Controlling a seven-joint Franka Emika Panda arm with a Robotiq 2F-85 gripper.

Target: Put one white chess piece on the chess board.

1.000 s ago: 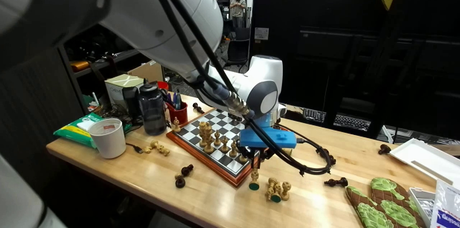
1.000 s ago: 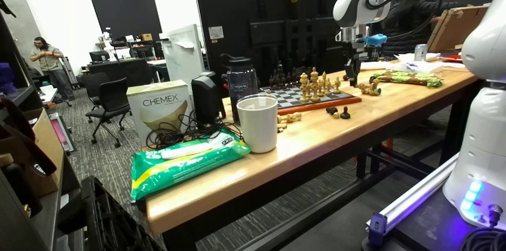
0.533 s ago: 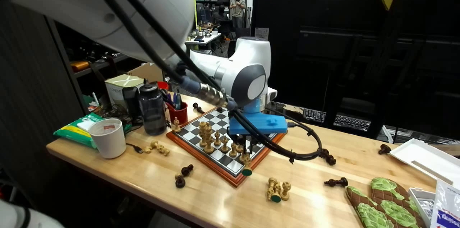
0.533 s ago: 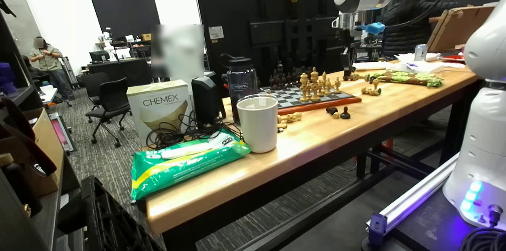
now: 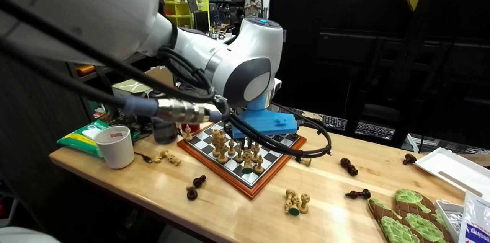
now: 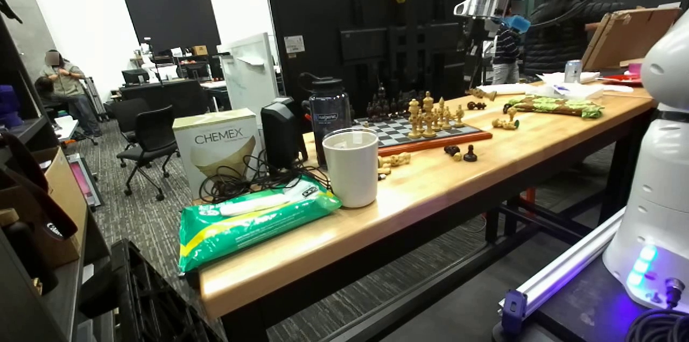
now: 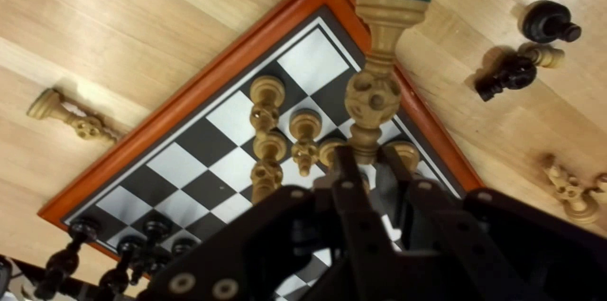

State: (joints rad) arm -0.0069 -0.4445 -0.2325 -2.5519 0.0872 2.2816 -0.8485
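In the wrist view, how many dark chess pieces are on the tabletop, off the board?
2, both at upper right: an upright dark piece and, near it, a tipped dark piece. The gripper may hide others.

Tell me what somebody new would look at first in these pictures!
Probably the big white arm, which fills much of the upper left of an exterior view. Its tool grips a tilted pale piece, seen against the board in the wrist view. Next, perhaps, the bright green packet by the cup at the table's end in an exterior view.
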